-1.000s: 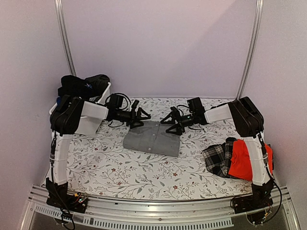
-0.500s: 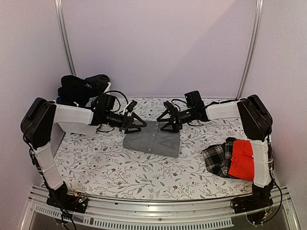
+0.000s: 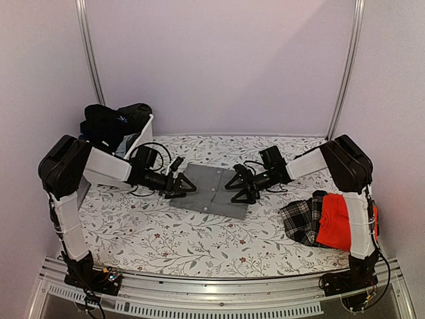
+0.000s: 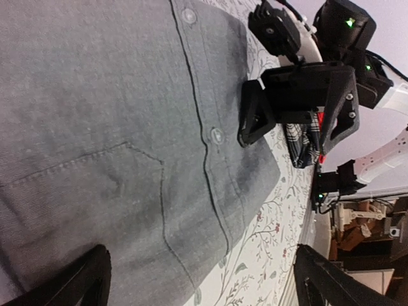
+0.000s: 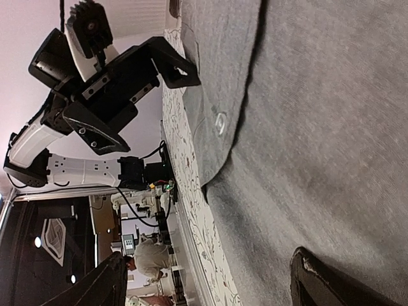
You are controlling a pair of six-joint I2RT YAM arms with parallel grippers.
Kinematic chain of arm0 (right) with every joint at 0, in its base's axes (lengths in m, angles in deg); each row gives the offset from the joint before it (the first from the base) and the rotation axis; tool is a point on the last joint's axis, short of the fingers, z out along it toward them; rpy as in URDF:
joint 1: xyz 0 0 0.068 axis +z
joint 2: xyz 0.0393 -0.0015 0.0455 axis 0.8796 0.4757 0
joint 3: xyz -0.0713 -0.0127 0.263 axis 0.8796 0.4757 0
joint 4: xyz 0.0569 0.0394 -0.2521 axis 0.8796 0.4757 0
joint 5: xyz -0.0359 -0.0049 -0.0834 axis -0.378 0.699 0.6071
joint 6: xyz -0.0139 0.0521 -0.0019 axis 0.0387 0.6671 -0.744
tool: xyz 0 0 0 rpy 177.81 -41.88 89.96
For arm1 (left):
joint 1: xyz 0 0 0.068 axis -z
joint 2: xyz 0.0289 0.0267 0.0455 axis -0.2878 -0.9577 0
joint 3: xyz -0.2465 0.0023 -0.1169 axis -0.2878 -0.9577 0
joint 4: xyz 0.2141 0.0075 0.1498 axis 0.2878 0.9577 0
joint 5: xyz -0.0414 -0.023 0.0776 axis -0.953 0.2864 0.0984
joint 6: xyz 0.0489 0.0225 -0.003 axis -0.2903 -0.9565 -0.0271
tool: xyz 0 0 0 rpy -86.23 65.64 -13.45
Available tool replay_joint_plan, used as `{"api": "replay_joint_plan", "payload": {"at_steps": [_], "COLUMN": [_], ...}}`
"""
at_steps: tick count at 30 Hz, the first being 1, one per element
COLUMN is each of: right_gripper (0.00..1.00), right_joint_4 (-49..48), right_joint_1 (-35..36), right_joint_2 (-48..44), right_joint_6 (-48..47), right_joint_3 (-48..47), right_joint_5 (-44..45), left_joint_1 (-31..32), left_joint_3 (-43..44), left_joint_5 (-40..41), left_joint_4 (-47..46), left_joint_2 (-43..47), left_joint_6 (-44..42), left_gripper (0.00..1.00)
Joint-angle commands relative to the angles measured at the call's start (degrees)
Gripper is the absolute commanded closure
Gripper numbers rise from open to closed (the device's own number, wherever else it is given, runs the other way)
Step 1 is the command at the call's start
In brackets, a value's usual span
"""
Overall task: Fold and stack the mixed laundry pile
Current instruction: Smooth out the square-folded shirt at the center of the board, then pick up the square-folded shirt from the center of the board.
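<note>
Lying flat mid-table on the floral cloth [image 3: 166, 232], the grey shirt [image 3: 211, 191] forms a finely woven, buttoned rectangle. At its sides, the left gripper [image 3: 188, 187] and right gripper [image 3: 234, 192] have their jaws spread, gripping nothing.

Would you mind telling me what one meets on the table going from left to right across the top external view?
white tub → left gripper → grey shirt → right gripper → black-and-white plaid cloth → red shirt
</note>
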Motion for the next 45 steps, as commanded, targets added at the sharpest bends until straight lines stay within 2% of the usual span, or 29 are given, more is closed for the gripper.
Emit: {"api": "replay_joint_plan", "payload": {"at_steps": [1,4,8,12,16,21,27,30,32,36,39,45], "right_gripper": [0.13,0.15,0.16,0.17,0.18,0.18,0.19,0.19,0.18,0.13,0.04,0.03], "right_joint_4": [3.27,2.26,3.08,4.67,5.06,5.06,5.06,7.1,7.4,8.92,9.18,2.62], "right_joint_1": [-1.23,-2.81,-5.39,-6.44,-6.54,-6.64,-7.29,-7.92,-8.37,-9.16,-9.11,-9.1], "right_joint_2": [-10.59,-17.01,-23.53,-27.09,-29.48,-31.75,-34.37,-35.21,-35.85,-35.91,-35.33,-30.71], "right_joint_6": [-2.66,-0.93,1.51,3.45,4.53,5.86,6.2,6.03,6.0,6.01,7.43,12.96], "right_joint_3": [3.01,6.09,11.36,15.74,19.61,23.24,26.24,27.36,27.96,27.55,26.96,26.78], "right_joint_5": [6.38,9.12,14.3,17.68,19.8,20.43,20.97,21.6,21.87,23.38,24.84,21.38], "left_joint_1": [0.9,7.12,17.93,27.57,33.64,38.56,39.48,39.47,39.34,38.72,37.43,36.03], "left_joint_3": [-0.2,0.37,2.23,3.15,7.06,10.59,13.64,14.33,15.93,20.93,23.27,23.94], "left_joint_5": [17.06,30.06,43.26,49.41,51.25,58.99,61.93,63.11,62.37,58.63,53.06,47.49], "left_joint_4": [6.73,10.32,13.02,11.33,11.58,8.49,5.79,3.67,3.92,7.27,6.91,2.22], "left_joint_2": [10.55,16.46,17.37,14.83,8.3,-0.29,-6.66,-8.65,-9.82,-11.1,-9.67,-7.31], "left_joint_6": [-9.55,-18.7,-32.04,-39.47,-42.6,-46.84,-51.49,-53.09,-53.27,-50.08,-44.96,-37.58], "left_gripper": [0.0,0.0,0.02,0.11,0.25,0.36,0.44,0.53,0.62,1.0,1.0,1.0]}}
